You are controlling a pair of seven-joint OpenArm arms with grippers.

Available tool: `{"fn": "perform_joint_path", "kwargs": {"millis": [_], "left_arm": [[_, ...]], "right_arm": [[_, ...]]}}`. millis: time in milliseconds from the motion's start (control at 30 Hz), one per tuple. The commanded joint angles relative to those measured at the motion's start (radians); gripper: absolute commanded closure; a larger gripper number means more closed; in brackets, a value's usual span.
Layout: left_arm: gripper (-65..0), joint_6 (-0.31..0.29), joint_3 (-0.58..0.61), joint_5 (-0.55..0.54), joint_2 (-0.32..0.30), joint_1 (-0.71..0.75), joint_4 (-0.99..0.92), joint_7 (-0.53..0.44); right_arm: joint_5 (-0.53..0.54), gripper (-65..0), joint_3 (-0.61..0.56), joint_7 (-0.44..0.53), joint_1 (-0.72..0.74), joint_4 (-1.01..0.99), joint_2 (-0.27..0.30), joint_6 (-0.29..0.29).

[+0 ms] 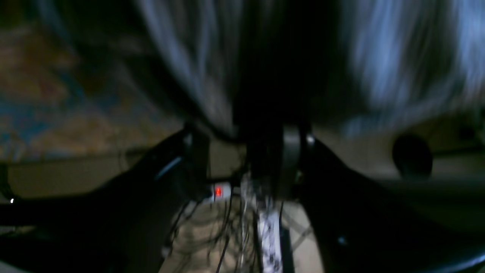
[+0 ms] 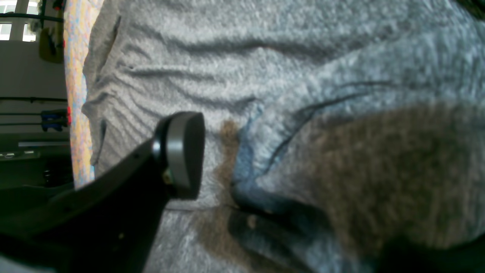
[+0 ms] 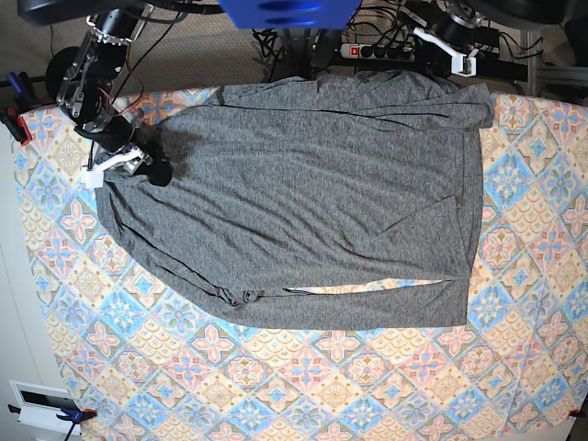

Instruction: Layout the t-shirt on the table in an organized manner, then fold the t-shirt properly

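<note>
The t-shirt [image 3: 312, 202] is lying spread across the upper middle of the table [image 3: 303, 386], wrinkled, with a narrow strip along its near edge parted from the main body by a slit of tablecloth showing through. Its far edge is reaching the table's far edge, and the patterned cloth is left bare on the near side and at both ends. In the base view the right gripper [image 3: 152, 167] is being held low over the shirt's end on that view's left, at the fabric's edge. From the right wrist view one pad [image 2: 182, 153] is seen standing well off the bunched grey knit [image 2: 265, 76], so these jaws are being held wide apart with nothing between them. The left gripper [image 3: 467, 62] is being held at the far corner on the base view's right, just beyond the shirt's corner. The left wrist view is badly blurred; streaked grey fabric [image 1: 398, 64] is filling its top, and whether anything is being pinched cannot be told.
</note>
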Motion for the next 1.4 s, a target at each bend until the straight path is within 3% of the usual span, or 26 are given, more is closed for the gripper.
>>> {"fn": "perform_joint_path", "kwargs": {"millis": [0, 100, 400, 833, 967, 1067, 1367], "left_arm": [[-16.9, -0.006, -0.005, -0.030, -0.012, 0.016, 0.011, -0.024], [0.0, -0.006, -0.005, -0.068, -0.013, 0.014, 0.011, -0.021], [0.0, -0.006, -0.002, -0.025, 0.002, 0.085, 0.125, -0.026], [0.0, -0.006, 0.136, -0.044, -0.003, 0.200, 0.311, -0.021], [0.0, -0.006, 0.139, -0.142, -0.004, 0.229, 0.366, -0.020], [0.0, -0.006, 0.144, -0.243, -0.058, 0.244, 0.390, -0.007], [0.0, -0.006, 0.165, -0.700, -0.218, 0.244, 0.389, 0.238]], "right_arm": [[-0.043, -34.5, 0.001, -0.021, -0.001, 0.000, 0.008, -0.019], [-0.041, -34.5, 0.003, -0.021, -0.001, 0.000, 0.008, -0.019], [-0.041, -34.5, 0.003, -0.021, -0.001, 0.000, 0.008, -0.019], [-0.041, -34.5, 0.003, -0.021, -0.001, 0.001, 0.008, -0.019], [-0.041, -34.5, 0.003, -0.021, -0.001, 0.001, 0.008, -0.019], [-0.041, -34.5, 0.004, -0.021, -0.001, 0.003, 0.008, -0.019], [-0.041, -34.5, 0.004, -0.021, -0.001, 0.000, 0.008, -0.019]]}}
